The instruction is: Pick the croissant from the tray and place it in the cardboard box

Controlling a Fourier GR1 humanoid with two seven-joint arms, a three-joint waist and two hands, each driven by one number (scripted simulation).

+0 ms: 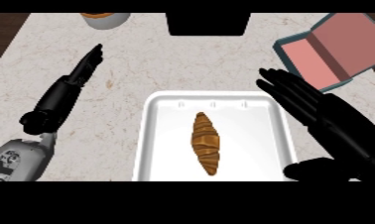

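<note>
- Fingers [287, 88] straight, empty on right hand [330, 119] at tray [157, 134] edge; left hand [73, 82] open, resting.
- Reach step: next, shift over croissant [206, 142], close.

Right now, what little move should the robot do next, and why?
Probably move the right hand left, over the croissant, to grasp it. The croissant lies untouched in the middle of the tray, and the right hand hovers open at the tray's right edge, much nearer than the left hand.

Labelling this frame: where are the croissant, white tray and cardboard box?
Brown croissant [206, 142], head view, its middle.
White rectangular tray [167, 139], head view, bare floor.
Open cardboard box [312, 62], head view, pink inside.
</note>
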